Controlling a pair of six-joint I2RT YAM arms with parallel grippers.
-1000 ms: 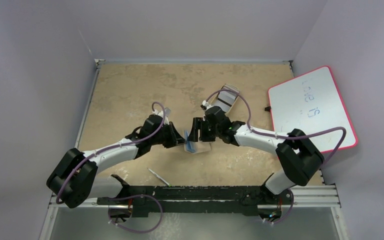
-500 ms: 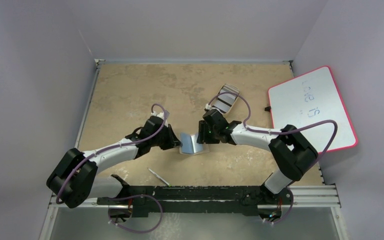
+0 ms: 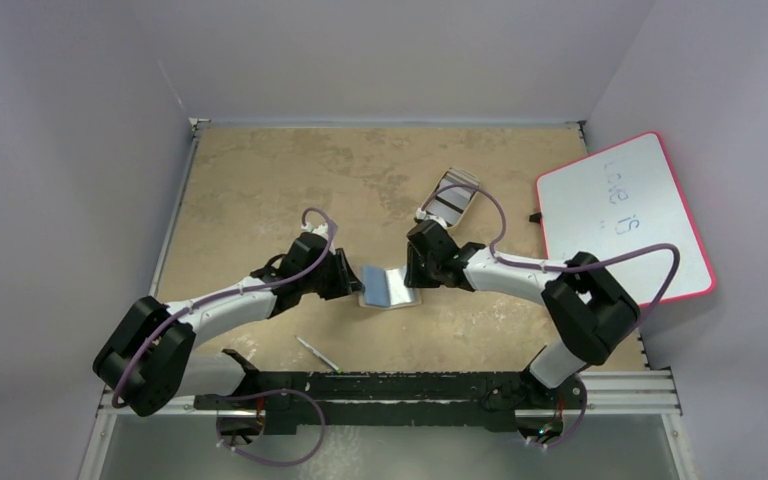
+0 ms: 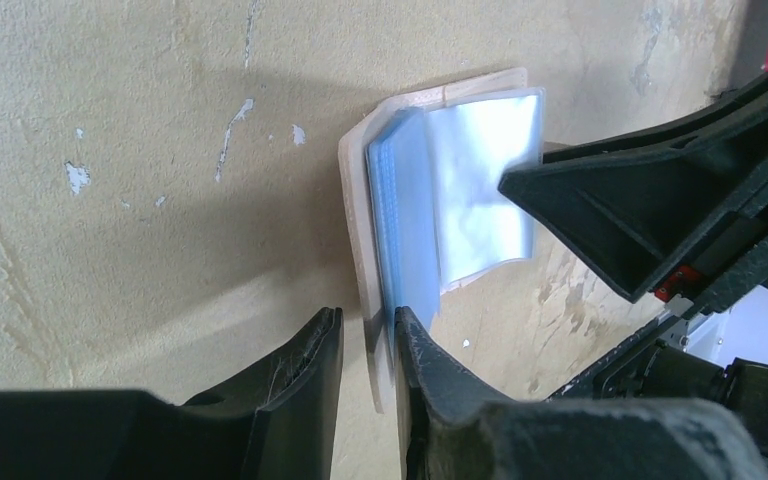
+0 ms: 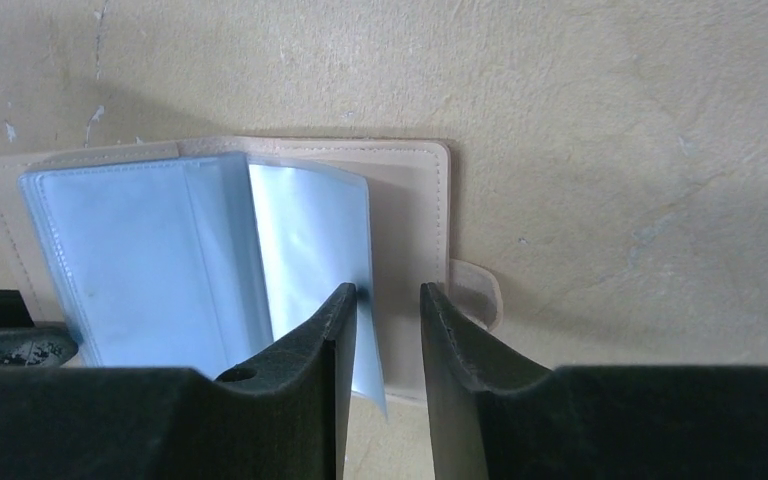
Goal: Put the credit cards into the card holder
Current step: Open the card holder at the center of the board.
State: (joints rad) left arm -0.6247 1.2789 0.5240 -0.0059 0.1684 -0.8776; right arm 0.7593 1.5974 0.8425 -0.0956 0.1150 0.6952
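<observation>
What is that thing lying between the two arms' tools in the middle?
The card holder, lying open on the table between the left tool and the right tool, blue pockets up. The overhead view shows it.

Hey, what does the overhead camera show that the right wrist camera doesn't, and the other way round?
Only the top view: the pink-edged whiteboard at the right, the pale cards with a dark stripe farther back, and a thin pale stick near the arm bases. Only the right wrist view: the small snap tab and stitched edge of the tan leather-like card holder. Both: that holder lying open on the beige table, its blue-grey clear pockets showing.
</observation>
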